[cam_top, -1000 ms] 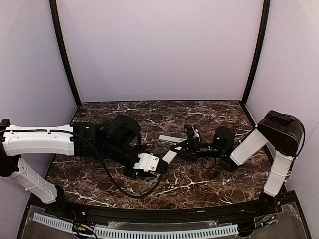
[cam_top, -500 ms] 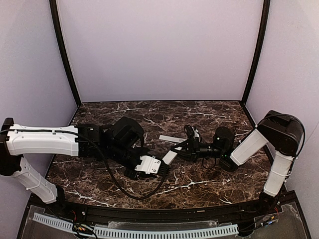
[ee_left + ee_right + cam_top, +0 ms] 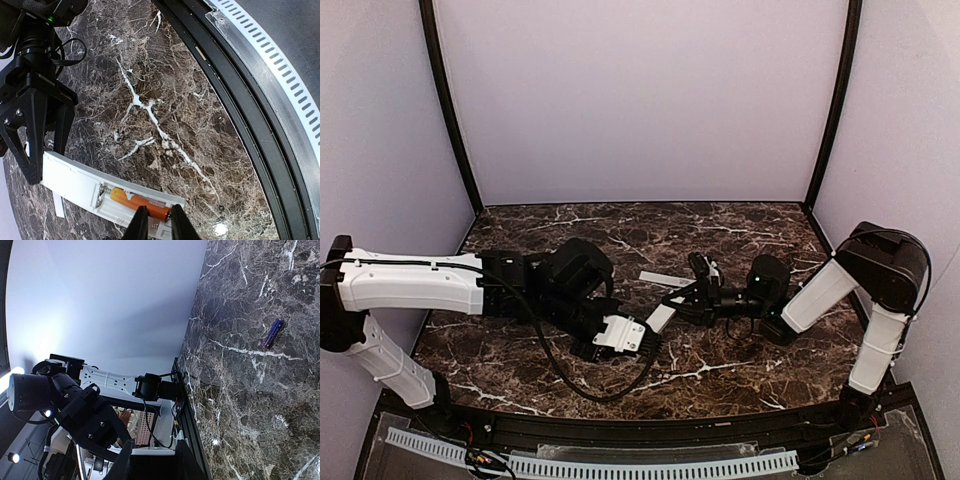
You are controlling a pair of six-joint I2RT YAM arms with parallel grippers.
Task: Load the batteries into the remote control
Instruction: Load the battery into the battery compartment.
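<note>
Remote control [image 3: 75,182] in right jaws; orange battery [image 3: 137,202], end hidden, between narrow left jaws.

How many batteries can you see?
2. The orange battery sits inside the remote, pinched by the left gripper; the purple battery lies on the table. More may be hidden.

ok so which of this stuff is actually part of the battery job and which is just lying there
Job: remote control, held by the right gripper; orange battery in its recess, in the left gripper; purple battery loose on the table.
Lying about: pale flat strip beyond the remote; can't tell what it is.
</note>
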